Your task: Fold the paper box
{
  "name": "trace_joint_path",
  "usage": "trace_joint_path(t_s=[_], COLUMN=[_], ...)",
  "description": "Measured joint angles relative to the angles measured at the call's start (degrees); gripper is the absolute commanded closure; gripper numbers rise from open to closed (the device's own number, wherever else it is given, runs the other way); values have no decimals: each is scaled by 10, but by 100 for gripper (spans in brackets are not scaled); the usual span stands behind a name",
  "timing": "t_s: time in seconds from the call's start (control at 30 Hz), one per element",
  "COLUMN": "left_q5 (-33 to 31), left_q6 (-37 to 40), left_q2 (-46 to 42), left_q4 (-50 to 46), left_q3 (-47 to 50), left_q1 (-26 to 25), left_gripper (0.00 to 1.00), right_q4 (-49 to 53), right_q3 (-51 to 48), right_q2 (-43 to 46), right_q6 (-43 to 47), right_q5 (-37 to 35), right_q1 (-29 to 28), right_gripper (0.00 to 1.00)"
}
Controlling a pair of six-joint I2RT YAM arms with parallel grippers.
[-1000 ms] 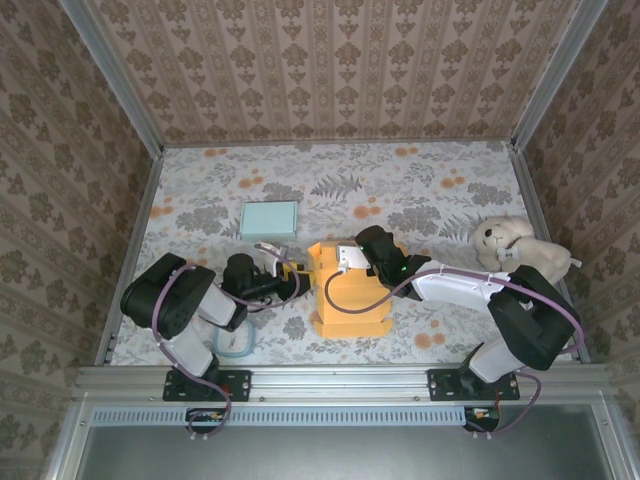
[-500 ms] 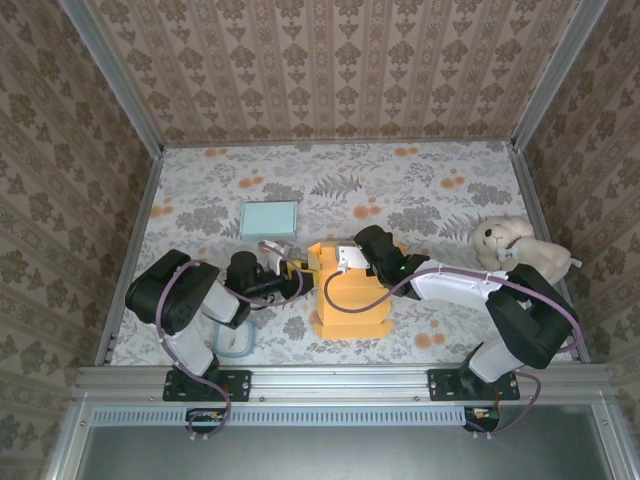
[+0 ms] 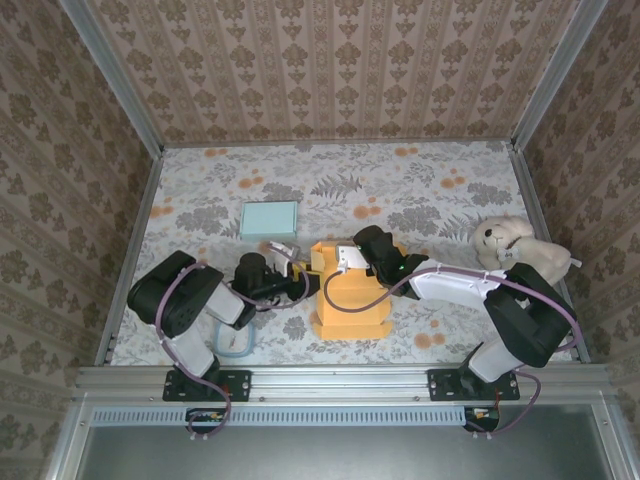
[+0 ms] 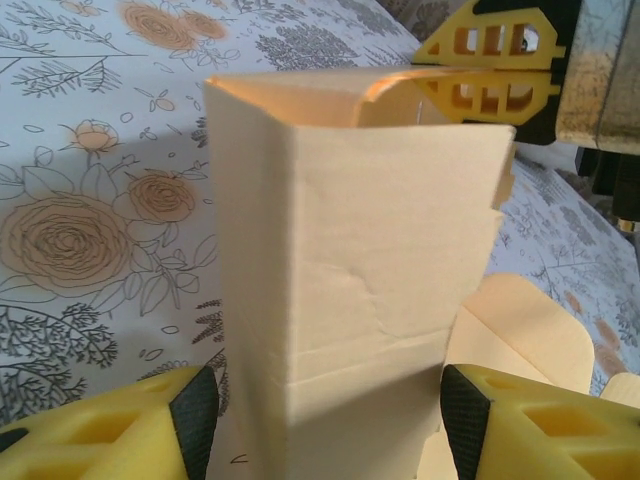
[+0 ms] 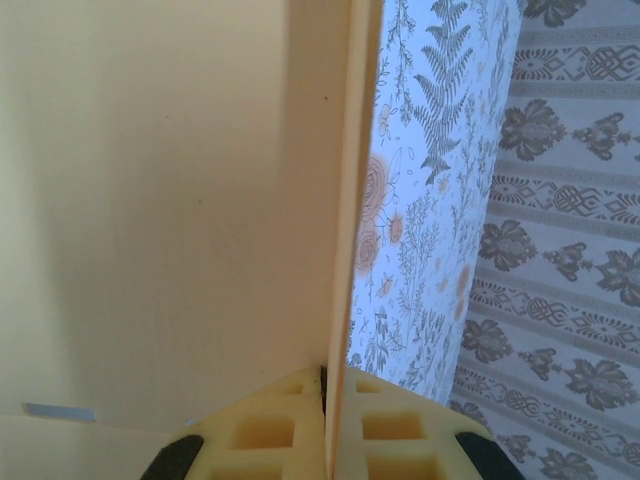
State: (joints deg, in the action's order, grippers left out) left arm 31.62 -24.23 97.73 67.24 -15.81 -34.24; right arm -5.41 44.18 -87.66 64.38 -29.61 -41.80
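**Paper box between two grippers**

We see a table (image 3: 420, 190) covered in floral print, fenced by metal rails (image 3: 130, 255) and patterned wallpaper (image 3: 330, 70). The orange paper box (image 3: 350, 300) sits near the front centre, partly erected, one tall panel upright. The right gripper (image 3: 345, 258) is clamped on a thin wall of it. The left gripper (image 3: 298, 270) straddles the upright panel, fingers apart. A pale blue card (image 3: 269, 218) lies behind the left gripper, a teddy bear (image 3: 515, 245) at the right edge; beyond them we find bare cloth.

light: bright, even | shadows: soft (barely any edge) | blur: wrist views' near foreground
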Motion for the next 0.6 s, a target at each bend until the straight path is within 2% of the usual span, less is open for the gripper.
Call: trace_joint_path(t_s=[0.3, 0.6], left_q5=[-74, -98], left_q6=[28, 39], left_q2=[-50, -94], left_q4=[-79, -117], left_q3=[-5, -3], left_q1=[-35, -39], left_gripper=[39, 39], right_q4=[-109, -125], right_q3=[-46, -49], right_q2=[0, 0], right_q6=[49, 62], right_q5=[-42, -45], right_q1=[-29, -31], right_gripper=[100, 100])
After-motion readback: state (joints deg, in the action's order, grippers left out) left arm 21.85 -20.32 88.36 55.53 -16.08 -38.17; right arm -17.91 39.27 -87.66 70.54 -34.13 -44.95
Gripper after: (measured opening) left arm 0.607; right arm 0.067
